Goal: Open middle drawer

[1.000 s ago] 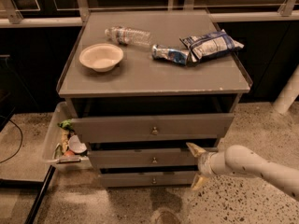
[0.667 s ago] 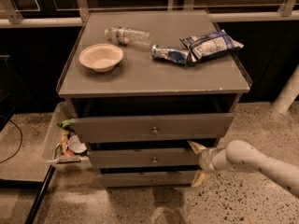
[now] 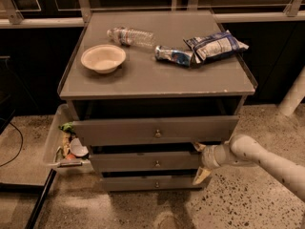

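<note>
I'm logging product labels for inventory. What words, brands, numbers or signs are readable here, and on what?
No text can be read.
Clear plastic water bottle: label too blurred.
Blue-and-white crinkled snack bag: print too blurred.
Small blue-green foil packet: print too blurred.
Grey middle drawer with round metal knob: no markings.
White-armed gripper, at that drawer's right end with fingers apart: no markings.

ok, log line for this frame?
gripper: open, at right end of middle drawer | knob: untouched | top drawer: pulled out
</note>
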Robot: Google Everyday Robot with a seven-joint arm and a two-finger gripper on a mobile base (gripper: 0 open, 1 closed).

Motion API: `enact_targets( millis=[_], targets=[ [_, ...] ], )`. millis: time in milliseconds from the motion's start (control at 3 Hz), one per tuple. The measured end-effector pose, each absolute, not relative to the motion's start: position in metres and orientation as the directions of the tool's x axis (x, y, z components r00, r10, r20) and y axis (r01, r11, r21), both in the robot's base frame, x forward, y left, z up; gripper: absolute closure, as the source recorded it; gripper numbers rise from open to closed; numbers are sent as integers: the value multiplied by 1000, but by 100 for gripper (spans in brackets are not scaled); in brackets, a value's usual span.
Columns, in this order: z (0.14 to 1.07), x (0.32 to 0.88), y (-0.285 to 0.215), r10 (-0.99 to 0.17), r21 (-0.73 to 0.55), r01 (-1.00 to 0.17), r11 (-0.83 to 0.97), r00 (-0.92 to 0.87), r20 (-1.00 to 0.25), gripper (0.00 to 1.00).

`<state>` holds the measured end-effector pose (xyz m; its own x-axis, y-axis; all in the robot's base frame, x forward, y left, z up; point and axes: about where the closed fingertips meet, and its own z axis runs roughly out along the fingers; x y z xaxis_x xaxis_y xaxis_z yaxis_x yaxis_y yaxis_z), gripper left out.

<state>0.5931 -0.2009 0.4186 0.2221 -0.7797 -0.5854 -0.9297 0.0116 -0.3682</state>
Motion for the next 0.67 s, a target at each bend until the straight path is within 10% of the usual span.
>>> enact_targets(
  millis=[667],
  targets=[
    [409,603,-176,-736,-337,-941,-19,241,-632,0]
  ],
)
